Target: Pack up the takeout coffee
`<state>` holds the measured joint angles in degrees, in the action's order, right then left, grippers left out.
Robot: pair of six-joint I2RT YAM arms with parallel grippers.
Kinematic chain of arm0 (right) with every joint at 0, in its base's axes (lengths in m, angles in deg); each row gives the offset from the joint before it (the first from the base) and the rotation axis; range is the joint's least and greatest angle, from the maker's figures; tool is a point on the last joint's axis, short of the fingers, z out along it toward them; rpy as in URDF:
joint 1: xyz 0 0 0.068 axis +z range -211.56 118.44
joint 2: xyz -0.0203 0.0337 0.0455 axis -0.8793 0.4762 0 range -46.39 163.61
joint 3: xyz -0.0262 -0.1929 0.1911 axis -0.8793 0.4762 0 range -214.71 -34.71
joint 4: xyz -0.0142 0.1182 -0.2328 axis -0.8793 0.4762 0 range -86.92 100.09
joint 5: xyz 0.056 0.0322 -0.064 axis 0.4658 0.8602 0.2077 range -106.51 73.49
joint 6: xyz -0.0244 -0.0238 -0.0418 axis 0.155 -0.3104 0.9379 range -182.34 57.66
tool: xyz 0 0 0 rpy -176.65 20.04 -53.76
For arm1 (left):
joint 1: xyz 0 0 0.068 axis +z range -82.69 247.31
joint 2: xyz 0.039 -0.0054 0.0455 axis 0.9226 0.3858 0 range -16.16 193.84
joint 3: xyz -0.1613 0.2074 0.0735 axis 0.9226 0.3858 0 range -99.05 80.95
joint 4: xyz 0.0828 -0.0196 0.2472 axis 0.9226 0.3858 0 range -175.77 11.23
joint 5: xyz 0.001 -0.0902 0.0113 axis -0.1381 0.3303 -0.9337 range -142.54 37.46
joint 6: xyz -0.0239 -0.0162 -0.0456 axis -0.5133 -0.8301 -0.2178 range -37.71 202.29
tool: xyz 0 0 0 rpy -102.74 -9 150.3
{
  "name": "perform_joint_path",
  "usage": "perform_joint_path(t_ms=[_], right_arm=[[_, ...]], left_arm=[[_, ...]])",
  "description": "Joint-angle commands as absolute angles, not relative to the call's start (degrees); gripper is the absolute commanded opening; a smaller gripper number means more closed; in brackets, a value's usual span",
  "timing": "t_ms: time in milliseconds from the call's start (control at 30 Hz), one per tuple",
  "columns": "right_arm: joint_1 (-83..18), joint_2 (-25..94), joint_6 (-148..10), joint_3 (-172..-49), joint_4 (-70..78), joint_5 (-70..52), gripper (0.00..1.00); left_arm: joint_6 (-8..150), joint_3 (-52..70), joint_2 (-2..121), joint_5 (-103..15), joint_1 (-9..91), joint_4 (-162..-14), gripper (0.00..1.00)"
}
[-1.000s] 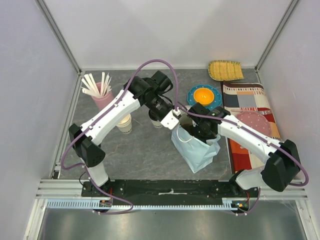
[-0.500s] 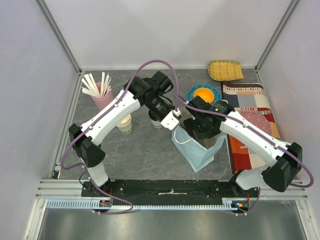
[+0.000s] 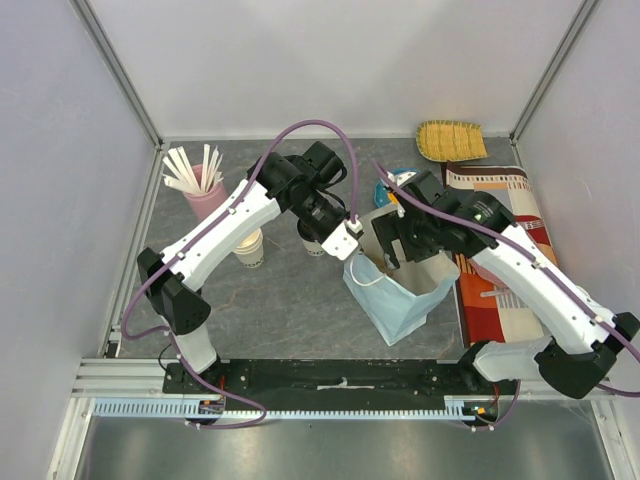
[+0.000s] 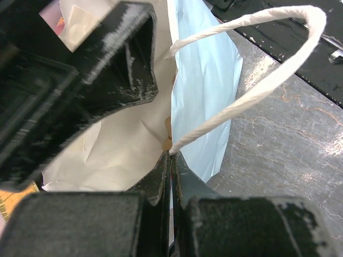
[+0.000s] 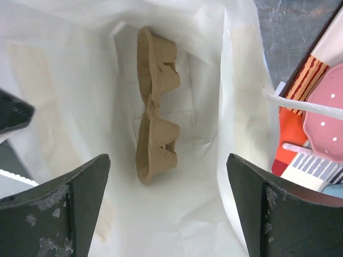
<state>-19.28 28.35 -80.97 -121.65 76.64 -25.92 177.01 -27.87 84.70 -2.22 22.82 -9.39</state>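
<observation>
A pale blue bag stands mid-frame, a brown cup carrier inside. The takeout coffee sits on the surface just left of it (half hidden under the left arm). The left jaws clamp the bag's rim; the right jaws, lifted above its mouth since before, have spread wide.

Matt paper bag, rough cardboard tray, twisted cord handle
</observation>
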Motion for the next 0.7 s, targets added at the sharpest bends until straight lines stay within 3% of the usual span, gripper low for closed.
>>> perform_joint_path(t_ms=[0,667], right_arm=[[-18.94,25.69,-78.34,-126.38,74.9,-25.39,0.98],[-18.94,23.05,-76.31,-130.86,64.79,-22.05,0.98]], left_arm=[[178.44,-29.09,85.44,-4.03,22.83,-3.42,0.02],[178.88,-30.32,86.15,-3.94,22.92,-2.54,0.02]])
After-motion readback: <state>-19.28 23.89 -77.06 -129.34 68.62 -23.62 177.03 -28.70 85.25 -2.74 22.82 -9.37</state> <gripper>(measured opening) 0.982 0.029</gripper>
